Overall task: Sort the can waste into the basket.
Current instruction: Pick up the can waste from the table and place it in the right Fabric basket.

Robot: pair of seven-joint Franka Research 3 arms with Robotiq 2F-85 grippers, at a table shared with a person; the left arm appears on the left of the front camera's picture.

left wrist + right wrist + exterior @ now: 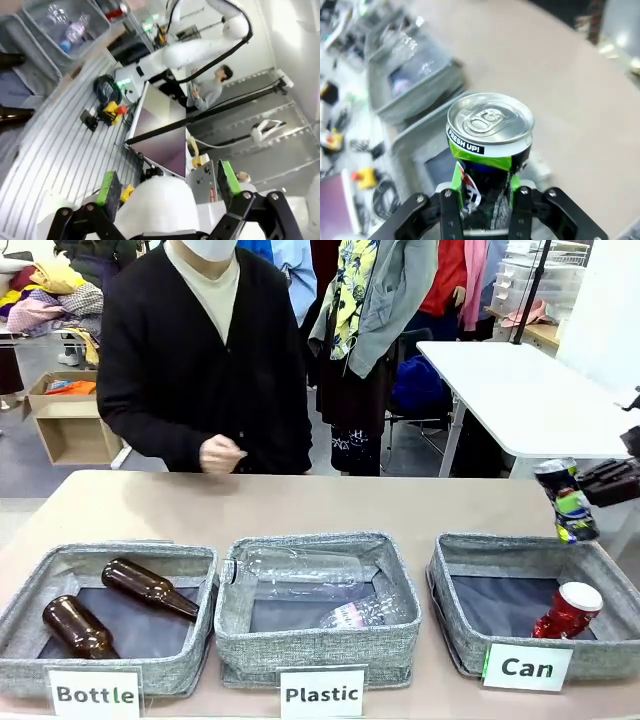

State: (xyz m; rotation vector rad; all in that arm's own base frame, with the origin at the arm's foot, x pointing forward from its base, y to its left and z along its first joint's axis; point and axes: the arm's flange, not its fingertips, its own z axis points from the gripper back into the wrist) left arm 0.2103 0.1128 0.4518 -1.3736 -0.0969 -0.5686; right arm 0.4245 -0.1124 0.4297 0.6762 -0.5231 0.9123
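The right gripper [487, 210] is clamped on the dark can [489, 145], pinching its lower body so the silver top points away from the wrist. From the front, that can [566, 500] hangs tilted in the air above the far edge of the "Can" basket [455, 615], a sensible height for clearing the rim before a drop. The red can [568, 611] already lies inside, leaning against the near right corner, so this looks like the last piece to sort.

The left gripper [167, 187] stands wide apart with nothing between its green pads (it faces off toward the room, well clear of the work).

Brown bottles [148, 587] rest in the "Bottle" basket [30, 585], clear plastic bottles [300, 570] in the middle one. The person's hand [220, 454] waits at the far side of the tabletop [330, 502].
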